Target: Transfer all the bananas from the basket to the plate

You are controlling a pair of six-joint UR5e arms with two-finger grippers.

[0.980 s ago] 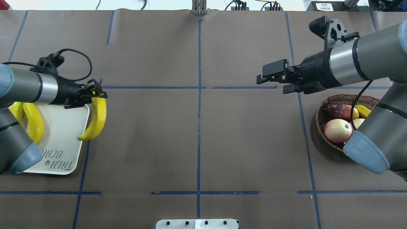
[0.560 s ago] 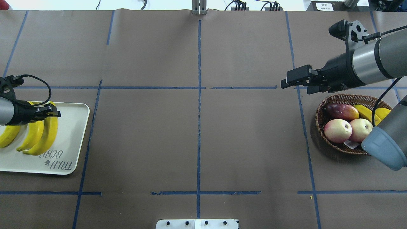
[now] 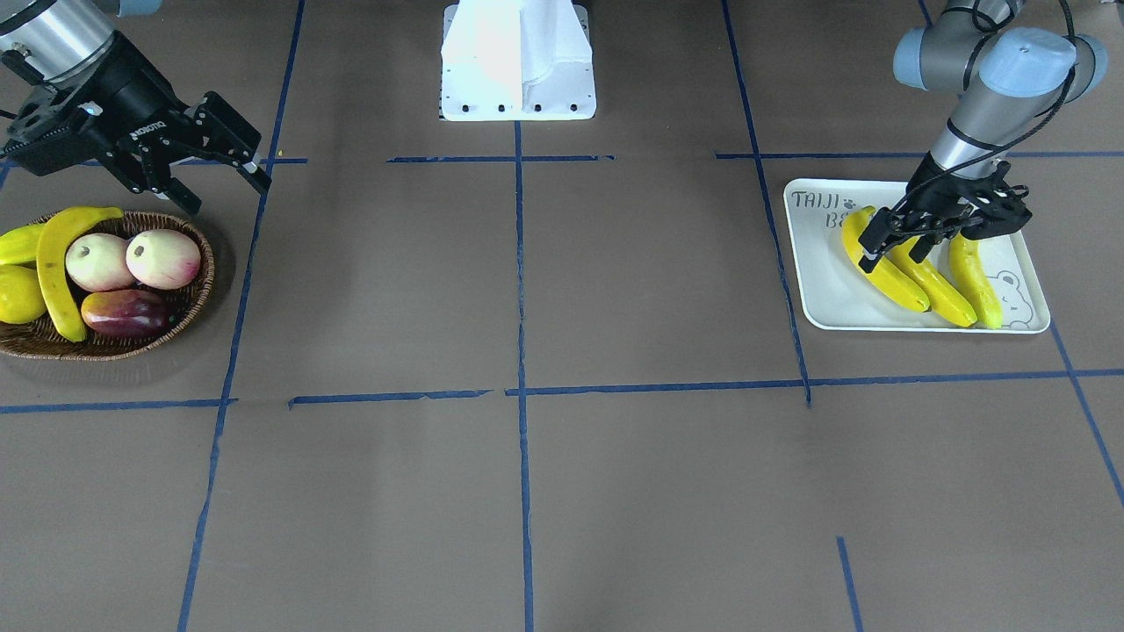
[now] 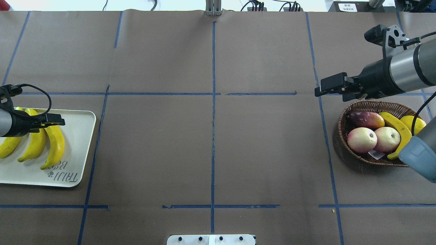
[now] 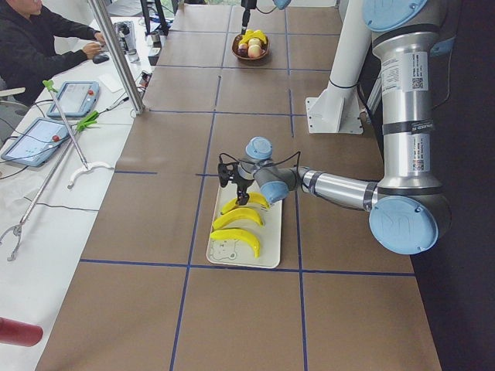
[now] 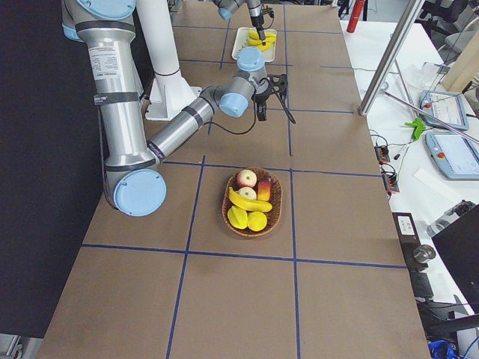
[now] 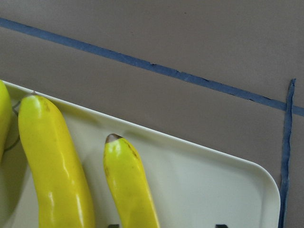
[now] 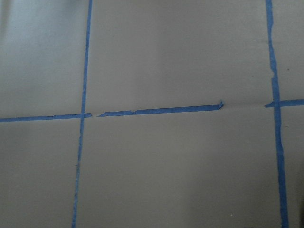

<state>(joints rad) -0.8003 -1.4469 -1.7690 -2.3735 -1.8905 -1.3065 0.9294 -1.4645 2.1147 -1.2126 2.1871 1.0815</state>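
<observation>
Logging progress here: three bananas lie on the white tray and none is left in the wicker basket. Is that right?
Not quite. The three bananas do lie on the plate, but the basket is not free of bananas. A fourth banana lies in it, as the exterior front-facing view shows.

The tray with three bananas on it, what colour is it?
The tray is white, with grey lettering and a bear face; clearest in the exterior front-facing view.
</observation>
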